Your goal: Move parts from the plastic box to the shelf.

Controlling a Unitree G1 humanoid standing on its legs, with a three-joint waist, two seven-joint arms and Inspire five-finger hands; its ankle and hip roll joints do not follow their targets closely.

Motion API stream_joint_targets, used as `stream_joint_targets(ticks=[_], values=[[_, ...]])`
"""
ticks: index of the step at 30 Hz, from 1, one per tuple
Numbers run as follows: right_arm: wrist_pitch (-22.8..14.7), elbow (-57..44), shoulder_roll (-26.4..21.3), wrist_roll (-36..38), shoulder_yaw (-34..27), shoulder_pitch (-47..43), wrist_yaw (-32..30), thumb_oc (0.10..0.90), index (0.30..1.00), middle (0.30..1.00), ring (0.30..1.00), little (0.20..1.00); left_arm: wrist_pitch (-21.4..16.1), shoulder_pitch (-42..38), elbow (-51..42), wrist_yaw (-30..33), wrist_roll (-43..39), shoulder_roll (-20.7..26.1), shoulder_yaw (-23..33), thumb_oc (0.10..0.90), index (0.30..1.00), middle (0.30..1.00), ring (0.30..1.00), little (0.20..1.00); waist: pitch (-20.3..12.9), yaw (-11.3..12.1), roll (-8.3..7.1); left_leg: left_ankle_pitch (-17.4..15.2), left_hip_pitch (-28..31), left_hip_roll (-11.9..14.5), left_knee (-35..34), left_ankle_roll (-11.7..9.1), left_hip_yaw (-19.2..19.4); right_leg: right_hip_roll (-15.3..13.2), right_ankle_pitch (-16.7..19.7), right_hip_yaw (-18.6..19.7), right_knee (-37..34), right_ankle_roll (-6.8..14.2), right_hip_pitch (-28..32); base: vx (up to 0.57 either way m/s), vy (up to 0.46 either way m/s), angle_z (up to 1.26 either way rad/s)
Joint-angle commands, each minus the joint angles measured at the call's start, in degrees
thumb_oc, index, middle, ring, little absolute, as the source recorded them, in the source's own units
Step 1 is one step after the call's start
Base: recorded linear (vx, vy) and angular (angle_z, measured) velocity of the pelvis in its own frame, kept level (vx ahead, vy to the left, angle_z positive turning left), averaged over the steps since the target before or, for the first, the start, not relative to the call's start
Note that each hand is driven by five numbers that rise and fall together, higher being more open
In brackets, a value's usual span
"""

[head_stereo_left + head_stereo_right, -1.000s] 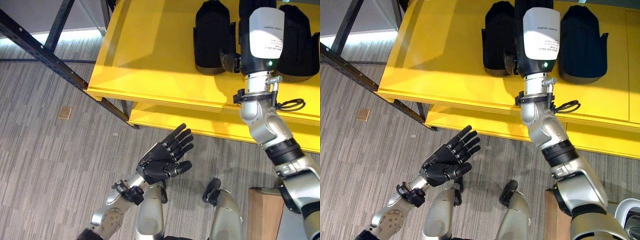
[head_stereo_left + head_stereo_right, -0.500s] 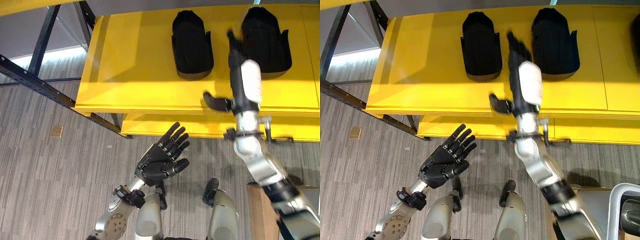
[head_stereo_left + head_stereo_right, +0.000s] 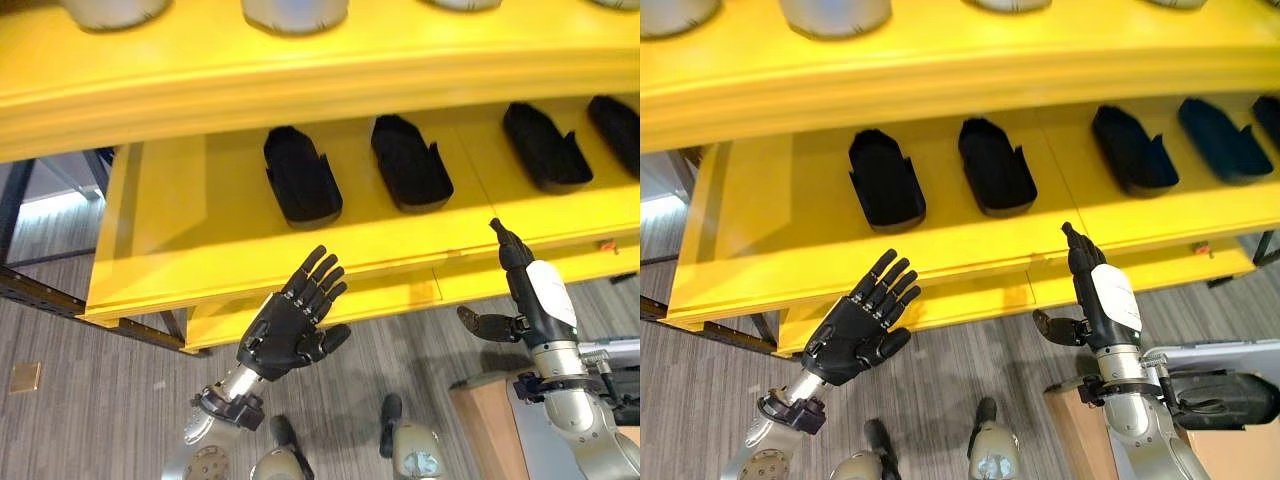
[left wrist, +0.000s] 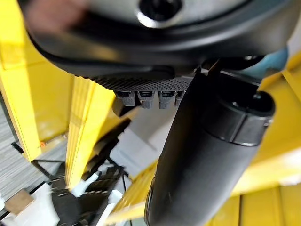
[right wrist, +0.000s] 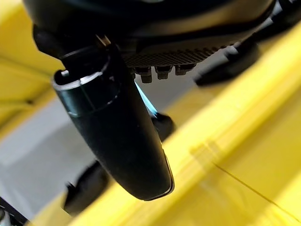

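Left hand (image 3: 290, 335), matte black, held palm-up with fingers spread and straight, holding nothing, in front of the glossy yellow shelf (image 3: 170, 230). On the shelf, a row of five black moulded parts (image 3: 301, 176), oblong and hollow with rounded ends. Right hand (image 3: 520, 290), fingers straight and empty, raised before the shelf's front edge; half a second ago it reached over the shelf between two parts. The view has since shifted, bringing in an upper shelf board (image 3: 300, 70)
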Motion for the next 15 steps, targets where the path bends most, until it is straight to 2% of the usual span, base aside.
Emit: stream_joint_targets(ticks=[1, 2, 4, 6, 7, 8, 10, 13, 14, 15], values=[[-2.0, -2.4, -1.2, -0.4, -3.5, -3.0, -4.1, 0.9, 1.0, 1.0, 1.0, 1.0, -1.4, 2.0, -7.5, -4.6, 0.9, 2.1, 1.7, 0.9, 1.0, 1.0, 1.0, 1.0, -4.3, -1.0, -0.93, -10.7, 2.7, -2.3, 4.2, 5.1, 2.6, -3.4, 0.7, 3.8, -1.1, 6.6, 0.9, -0.03, 0.079, -0.19], [-1.5, -2.4, -1.1, -0.9, -3.7, -2.9, -4.4, 0.9, 1.0, 1.0, 1.0, 1.0, -0.9, 2.1, -7.6, -4.9, 0.8, 2.3, 1.8, 0.9, 1.0, 1.0, 1.0, 1.0, -4.4, -0.9, -0.88, -12.1, 3.5, -2.5, 4.0, 4.9, 2.2, -3.8, 0.9, 3.7, -1.3, 7.4, 1.3, -0.05, 0.072, -0.25], [-1.5, -1.8, -0.9, -0.6, -3.0, -4.4, -3.5, 0.9, 1.0, 1.0, 1.0, 1.0, -1.6, 2.1, -7.4, -3.5, 1.6, 2.3, 2.0, 0.9, 1.0, 1.0, 1.0, 1.0, -4.4, 0.0, -1.34, -12.4, 4.8, -2.4, 3.6, 4.8, 6.3, -5.4, 4.4, -1.5, -1.0, 8.3, 0.7, -0.11, 0.058, -0.3], [-1.7, -0.7, -1.4, -0.3, -1.8, -6.9, -2.6, 0.9, 1.0, 1.0, 1.0, 1.0, -2.9, 1.8, -7.3, -1.4, 2.3, 2.2, 1.7, 0.9, 1.0, 1.0, 1.0, 1.0, -4.4, 1.2, -1.26, -11.7, 5.9, -2.0, 2.3, 4.4, 9.2, -6.5, 5.9, -6.6, -0.4, 8.4, 0.6, -0.16, 0.056, -0.64], [-1.8, -0.5, -1.5, -0.3, -1.6, -7.5, -2.5, 0.9, 1.0, 1.0, 1.0, 1.0, -3.1, 1.7, -7.3, -0.9, 2.3, 2.2, 1.6, 0.9, 1.0, 1.0, 1.0, 1.0, -4.4, 1.4, -1.17, -11.4, 6.1, -1.9, 2.0, 4.3, 9.6, -6.6, 5.9, -7.2, -0.1, 8.4, 0.6, -0.19, 0.069, -1.21], [-1.2, 0.1, -2.2, -0.4, -0.6, -9.5, -2.4, 0.9, 1.0, 1.0, 1.0, 1.0, -3.4, 1.0, -7.1, 0.6, 1.9, 2.1, 1.5, 0.9, 1.0, 1.0, 1.0, 1.0, -4.5, 2.3, -0.73, -10.7, 6.2, -1.6, 1.3, 4.3, 10.4, -7.0, 5.4, -9.4, 2.2, 7.9, 0.5, -0.17, 0.059, -1.32], [-0.4, 0.6, -2.6, -1.0, -0.4, -10.0, -3.5, 0.9, 1.0, 1.0, 1.0, 1.0, -2.7, 0.2, -7.0, 0.6, 1.1, 2.2, 1.7, 0.9, 1.0, 1.0, 1.0, 1.0, -4.7, 2.7, -0.12, -10.1, 5.2, -1.5, 1.3, 5.0, 9.7, -7.0, 3.8, -8.7, 7.6, 6.7, 0.3, -0.18, 0.034, -1.01], [-0.7, 1.2, -3.4, -2.6, -0.8, -10.9, -3.1, 0.9, 1.0, 1.0, 1.0, 1.0, -3.7, 0.4, -5.4, -0.3, -0.8, 1.6, 2.3, 0.9, 1.0, 1.0, 1.0, 1.0, -5.3, 3.8, 0.59, -9.5, 3.4, -0.8, 2.3, 5.9, 9.6, -6.3, -2.1, -8.2, 15.6, 4.0, 1.2, -0.11, -0.031, -0.73], [-0.4, 1.3, -3.6, -2.8, -0.8, -11.0, -3.0, 0.9, 1.0, 1.0, 1.0, 1.0, -3.7, 0.5, -5.2, -0.5, -1.0, 1.4, 2.3, 0.9, 1.0, 1.0, 1.0, 1.0, -5.3, 3.9, 0.62, -9.4, 3.3, -0.8, 2.3, 6.0, 9.6, -6.3, -2.6, -8.2, 16.2, 3.9, 1.3, -0.05, -0.133, -1.49], [-0.2, 1.3, -3.9, -3.3, -0.5, -12.3, -2.3, 0.9, 1.0, 1.0, 1.0, 1.0, -4.6, 1.4, -4.7, -0.4, -1.7, 0.6, 2.9, 0.9, 1.0, 1.0, 1.0, 1.0, -5.6, 4.4, 0.31, -8.5, 2.8, -0.4, 2.2, 5.7, 10.2, -4.3, -5.1, -7.7, 15.0, 3.3, 3.0, -0.03, -0.222, -1.43]])
